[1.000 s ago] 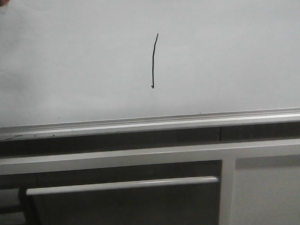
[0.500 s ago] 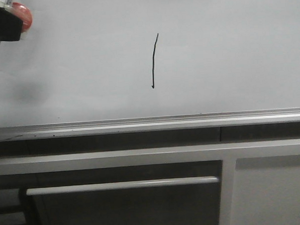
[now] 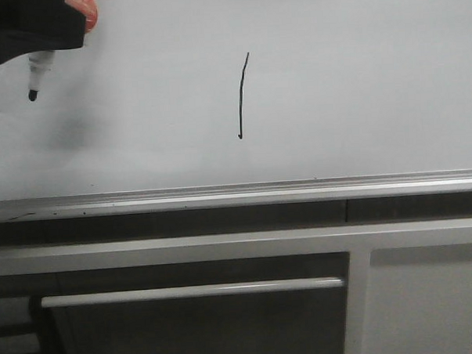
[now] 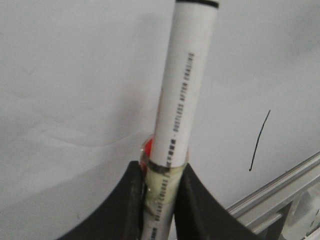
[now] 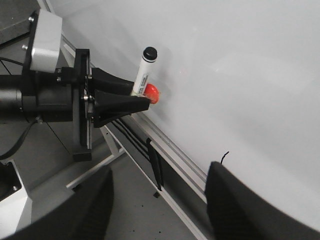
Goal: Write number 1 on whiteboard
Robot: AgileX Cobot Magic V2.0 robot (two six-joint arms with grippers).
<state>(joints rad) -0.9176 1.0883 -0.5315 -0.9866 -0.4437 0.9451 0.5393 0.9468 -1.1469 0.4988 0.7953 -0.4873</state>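
Background: your large glossy white-grey whiteboard (image 3: 357, 85) is filling the upper front view, its silver metal ledge (image 3: 237, 194) running along the lower edge.
Below: you are seeing a grey cabinet panel with a bar handle (image 3: 194, 291).
Mark: the thin black, nearly vertical number 1 stroke (image 3: 243, 96) is sitting near the board's centre, a tiny hook at its foot.
Left gripper (image 4: 161, 182): its black fingers are clamping the white cylindrical marker pen (image 4: 182, 95), whose black tip is pointing down at the upper left, well apart from the stroke.
Right gripper (image 5: 159, 200): its dark fingers are standing wide apart, holding nothing.
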